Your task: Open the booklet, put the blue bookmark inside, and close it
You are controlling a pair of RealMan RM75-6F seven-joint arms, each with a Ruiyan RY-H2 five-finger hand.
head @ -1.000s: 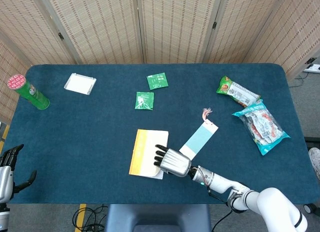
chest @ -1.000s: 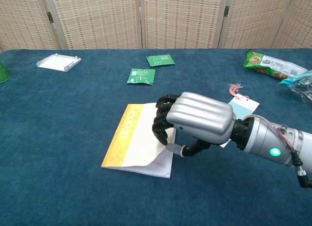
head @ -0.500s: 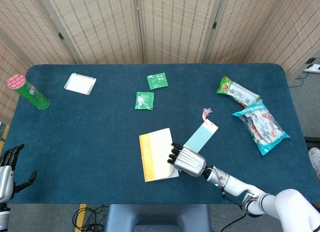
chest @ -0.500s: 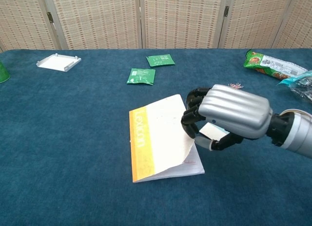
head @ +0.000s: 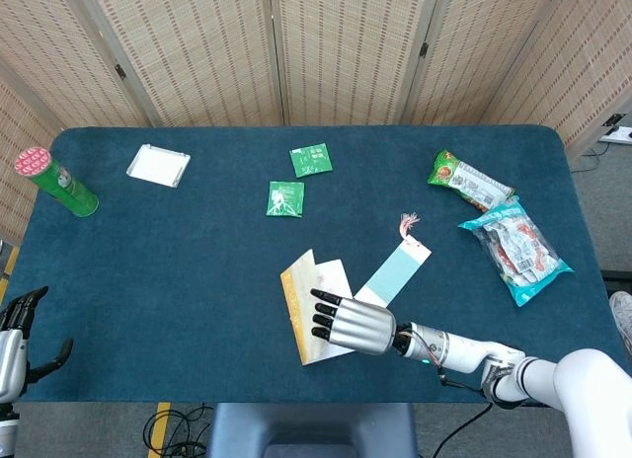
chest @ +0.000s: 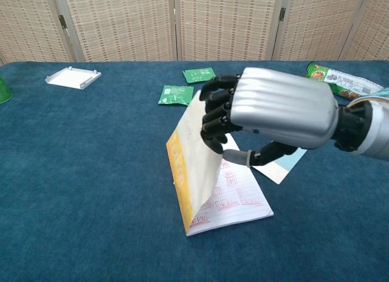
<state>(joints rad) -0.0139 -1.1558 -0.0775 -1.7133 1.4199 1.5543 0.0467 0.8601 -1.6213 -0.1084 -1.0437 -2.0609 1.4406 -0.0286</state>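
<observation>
Head view, table: dark blue cloth-covered table [head: 178, 270], folding wicker screens behind.
Booklet: thin paper booklet with a yellow-orange spine band [head: 314, 305] near the front edge, centre-right; its cover is lifted, and the chest view shows a lined page with red print lying flat underneath [chest: 234, 200].
Right hand: silver-backed right hand with black fingers [head: 348, 324] — fingers curled round the free edge of the raised cover and holding it up at a steep tilt; thumb below, near the open page.
Bookmark: pale blue paper bookmark with a pink tassel [head: 396, 270] flat on the cloth just right of the booklet, partly behind the hand in the chest view, not held.
Left hand: dark-fingered left hand [head: 18, 325] at the lower left frame edge, off the table, fingers apart, holding nothing.
Other items: two green sachets [head: 286, 197] [head: 311, 160] mid-table; white shallow tray [head: 158, 165] far left; green tube with a red lid [head: 54, 181] at the left edge; green snack packet [head: 470, 182] and light blue snack bag [head: 513, 249] at the right — all well apart from the booklet.
</observation>
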